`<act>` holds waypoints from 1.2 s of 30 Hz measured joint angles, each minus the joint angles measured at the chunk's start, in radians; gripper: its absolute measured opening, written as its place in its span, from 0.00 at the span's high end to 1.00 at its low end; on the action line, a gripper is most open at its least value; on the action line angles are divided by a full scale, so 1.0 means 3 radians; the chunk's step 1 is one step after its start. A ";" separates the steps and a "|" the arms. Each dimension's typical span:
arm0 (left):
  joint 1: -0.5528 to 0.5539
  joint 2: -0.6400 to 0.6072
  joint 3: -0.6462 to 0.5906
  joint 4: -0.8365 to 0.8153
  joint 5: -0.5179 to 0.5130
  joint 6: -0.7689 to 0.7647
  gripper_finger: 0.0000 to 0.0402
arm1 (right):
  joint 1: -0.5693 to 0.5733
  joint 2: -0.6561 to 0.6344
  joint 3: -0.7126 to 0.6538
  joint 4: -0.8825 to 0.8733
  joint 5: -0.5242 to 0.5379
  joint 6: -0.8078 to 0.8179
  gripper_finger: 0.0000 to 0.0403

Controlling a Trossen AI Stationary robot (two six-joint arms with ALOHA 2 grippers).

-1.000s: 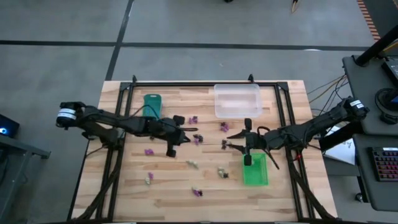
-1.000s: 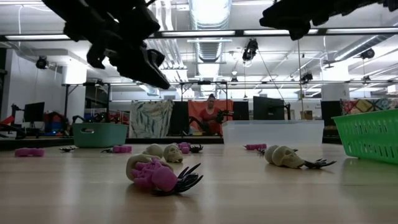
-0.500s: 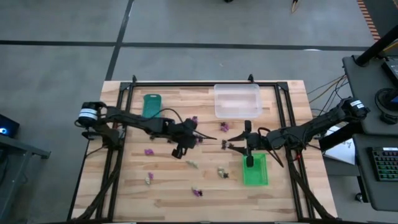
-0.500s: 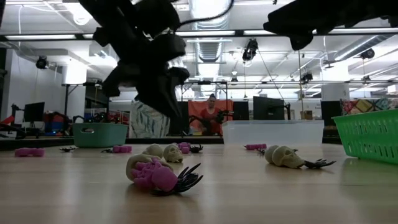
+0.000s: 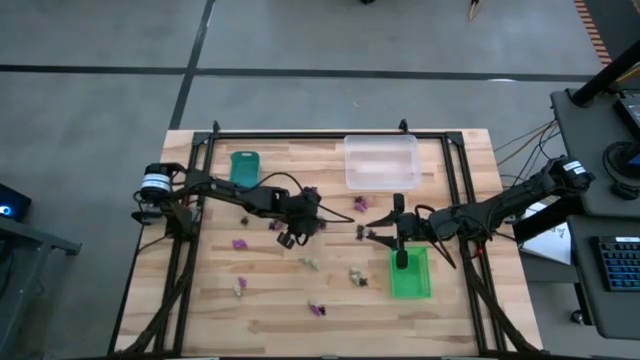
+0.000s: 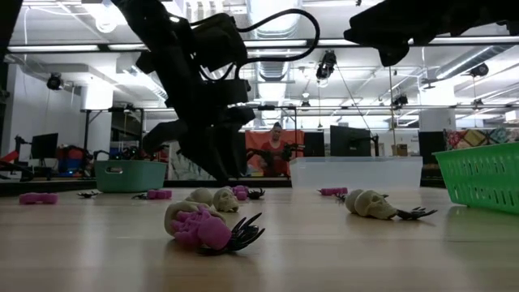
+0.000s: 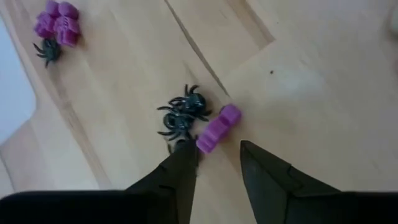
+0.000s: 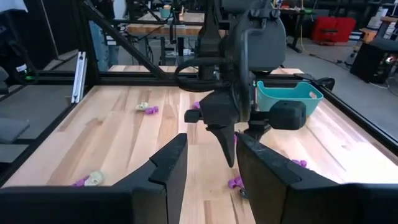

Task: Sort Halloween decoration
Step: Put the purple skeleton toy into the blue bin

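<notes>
Left gripper point(image 7: 214, 165): lowered over the table's middle, fingers parted, nothing grasped; a small purple plastic trinket point(image 7: 218, 127) and a black plastic spider point(image 7: 181, 116) are seen just ahead of the fingertips, touching each other.

Right gripper point(image 5: 366, 224): held above the table right of centre, beside the bright green rectangular tray point(image 5: 410, 274), fingers parted, empty.

Remaining purple, black and cream trinkets point(image 5: 355, 277): scattered across the wooden table point(image 5: 280, 300).

Teal tray point(image 5: 244, 167): far left.

Clear tray point(image 5: 381, 160): far right.
</notes>
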 joint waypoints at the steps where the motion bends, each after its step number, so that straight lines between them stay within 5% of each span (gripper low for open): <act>1: 0.0011 0.0000 0.0000 0.0005 0.0000 0.0036 0.72 | 0.0000 0.0000 0.0000 -0.0001 0.0001 0.0001 0.68; 36: 0.0188 0.0245 -0.0004 0.0225 0.0361 0.0176 0.75 | 0.0000 0.0001 0.0000 -0.0013 0.0013 0.0053 0.67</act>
